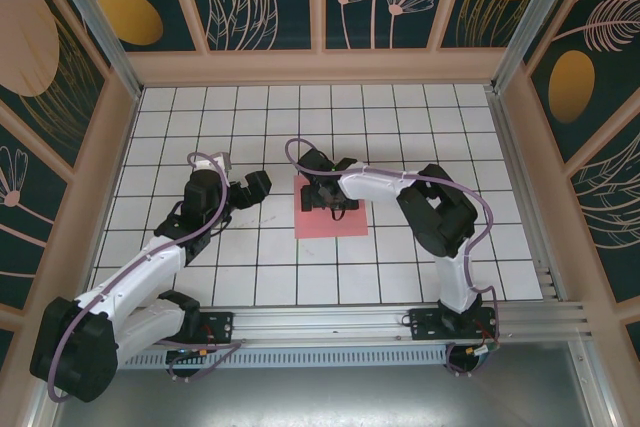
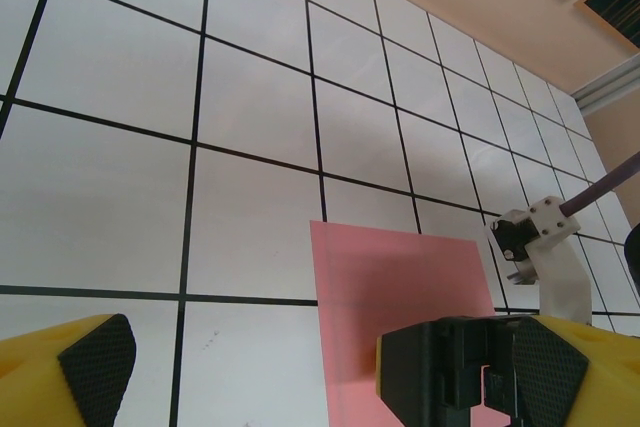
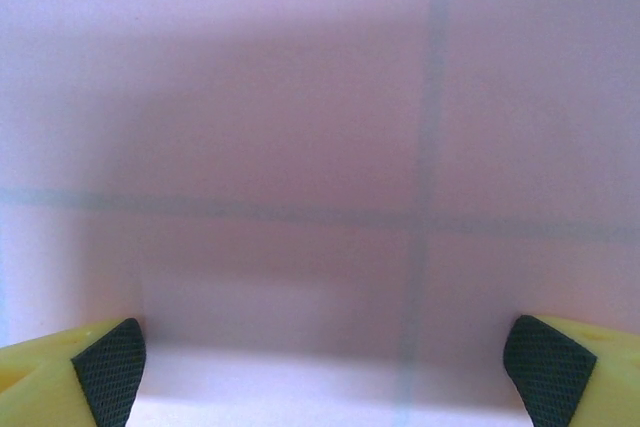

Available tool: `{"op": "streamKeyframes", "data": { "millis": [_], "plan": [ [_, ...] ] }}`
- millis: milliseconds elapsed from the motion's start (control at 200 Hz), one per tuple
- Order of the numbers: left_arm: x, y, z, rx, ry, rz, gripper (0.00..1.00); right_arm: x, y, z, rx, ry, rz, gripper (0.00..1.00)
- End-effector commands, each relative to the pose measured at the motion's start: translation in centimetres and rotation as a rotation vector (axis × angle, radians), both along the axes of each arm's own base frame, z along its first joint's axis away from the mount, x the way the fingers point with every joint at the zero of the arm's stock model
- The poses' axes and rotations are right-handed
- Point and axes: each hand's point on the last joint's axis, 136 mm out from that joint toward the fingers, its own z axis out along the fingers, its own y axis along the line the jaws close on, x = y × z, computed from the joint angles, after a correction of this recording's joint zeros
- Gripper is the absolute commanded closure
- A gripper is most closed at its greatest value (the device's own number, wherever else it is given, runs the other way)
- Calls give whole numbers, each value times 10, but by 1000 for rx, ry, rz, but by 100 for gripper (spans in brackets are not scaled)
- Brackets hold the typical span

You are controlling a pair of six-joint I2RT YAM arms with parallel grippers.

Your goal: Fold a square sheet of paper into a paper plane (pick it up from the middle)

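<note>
The square sheet of paper (image 1: 331, 226) is plain pink and lies flat on the white grid table, near the middle. My right gripper (image 1: 325, 198) points down over the sheet's far half, jaws open. In the right wrist view the sheet (image 3: 300, 147) sits very close under the gripper (image 3: 328, 367), with grid lines showing faintly through it and nothing between the black pads (image 3: 110, 367). My left gripper (image 1: 252, 190) hovers open just left of the sheet. In its wrist view, the left gripper (image 2: 325, 357) faces the sheet (image 2: 400, 287), with the right gripper (image 2: 450, 377) standing on it.
The white grid table (image 1: 400, 127) is fenced by peach walls (image 1: 320, 67) at the back and sides. An aluminium rail (image 1: 330, 322) with both arm bases runs along the near edge. A purple cable (image 1: 470, 192) loops over the right arm.
</note>
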Motion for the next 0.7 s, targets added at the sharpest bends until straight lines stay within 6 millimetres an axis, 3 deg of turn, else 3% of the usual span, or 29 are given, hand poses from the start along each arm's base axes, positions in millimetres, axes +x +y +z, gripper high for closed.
{"op": "streamKeyframes", "data": {
  "millis": [0,696],
  "plan": [
    [0,-1,4,0,-19,-16,1,-34,-18,-47,-92,160,3,3],
    [-1,1,4,6,-22,-10,1,-25,-8,-39,-71,137,7,11]
  ]
}}
